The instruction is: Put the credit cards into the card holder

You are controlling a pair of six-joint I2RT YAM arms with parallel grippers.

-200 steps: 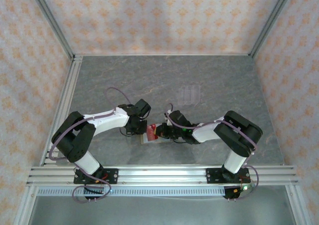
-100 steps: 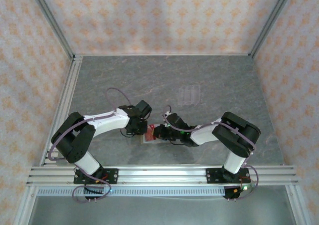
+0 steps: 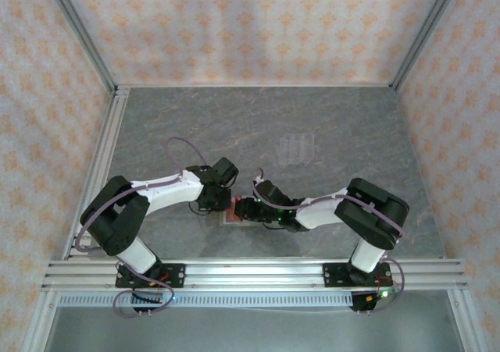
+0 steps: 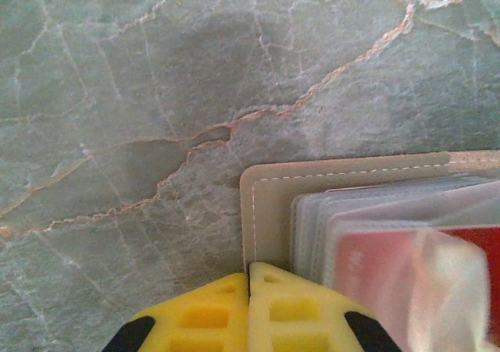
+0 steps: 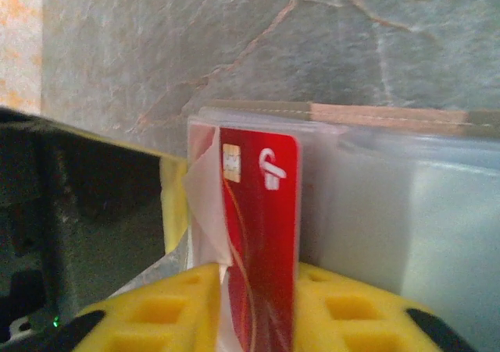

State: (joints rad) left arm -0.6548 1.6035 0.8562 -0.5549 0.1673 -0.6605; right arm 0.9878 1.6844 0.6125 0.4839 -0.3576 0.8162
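Leftmost in the overhead view, the left hand (image 3: 221,204) reaches in toward the middle of the surface (image 3: 156,133), and its own camera shows the yellow fingers (image 4: 211,317) pressed together with no gap. They sit at the near left edge of the card holder (image 4: 269,204), which lies open and flat just ahead and to the right of them. Whether they bear down on that edge I cannot tell. The holder's clear sleeves (image 4: 375,211) fan away to the right, one with red showing through it.

Further right, the right hand (image 5: 259,278) comes at the holder from the opposite side, so the holder lies between the two hands. Its fingers stand apart, with a red credit card (image 5: 262,227) between them, face visible, apparently not pinched. The card's long axis runs straight ahead from this hand, its far end already inside a sleeve.

Since this hand is the nearer to the card, any further seating would probably be a push across that axis, toward the left hand, which looks placed to brace the holder.
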